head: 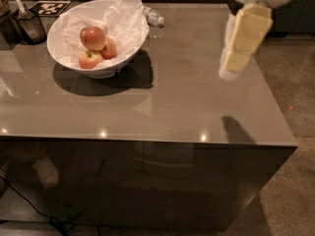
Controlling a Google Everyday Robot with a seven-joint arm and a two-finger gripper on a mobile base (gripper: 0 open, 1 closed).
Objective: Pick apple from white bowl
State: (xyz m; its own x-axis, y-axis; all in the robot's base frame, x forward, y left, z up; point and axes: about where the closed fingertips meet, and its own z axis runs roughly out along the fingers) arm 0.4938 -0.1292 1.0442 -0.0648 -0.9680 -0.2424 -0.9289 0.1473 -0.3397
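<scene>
Glossy brown table. Along far edge: bottle, lying; fiducial tag; dark cup with utensil. Cable low at left. Carpet at right. Gripper above table's right side.

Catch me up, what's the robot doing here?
The robot is meant to pick the apple, the biggest of three in the white bowl at the table's far left. The gripper hovers above the table's right side, well away from the bowl. The apple sits untouched on crumpled paper, so the pick has not started.
</scene>
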